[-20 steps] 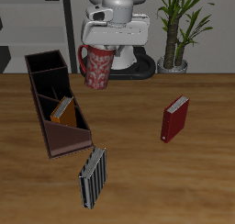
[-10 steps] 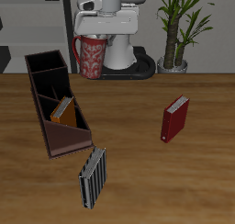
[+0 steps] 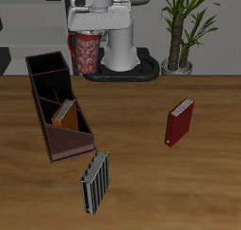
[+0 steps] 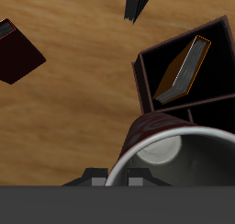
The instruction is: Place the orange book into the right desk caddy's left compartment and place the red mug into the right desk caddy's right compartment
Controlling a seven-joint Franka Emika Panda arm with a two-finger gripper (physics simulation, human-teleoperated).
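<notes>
The tool [image 3: 87, 28] grips the red mug [image 3: 85, 53] by its rim, though the fingers are mostly hidden in both views, and holds it in the air to the right of the back end of the caddy [image 3: 56, 106]. The mug hangs upright, mouth up, clear of the desk [image 3: 141, 168]. The orange book [image 3: 65, 114] leans in the caddy's left compartment [image 3: 68, 128]. The right compartment [image 3: 44, 66] holds nothing. A dark red book [image 3: 179, 123] and a striped book [image 3: 94, 181] stand on the desk, well apart.

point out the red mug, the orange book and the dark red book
red mug [image 3: 85, 53], exterior view, on its speckled side wall
orange book [image 4: 183, 72], wrist view, on its orange cover
dark red book [image 3: 179, 123], exterior view, on its front cover
</notes>
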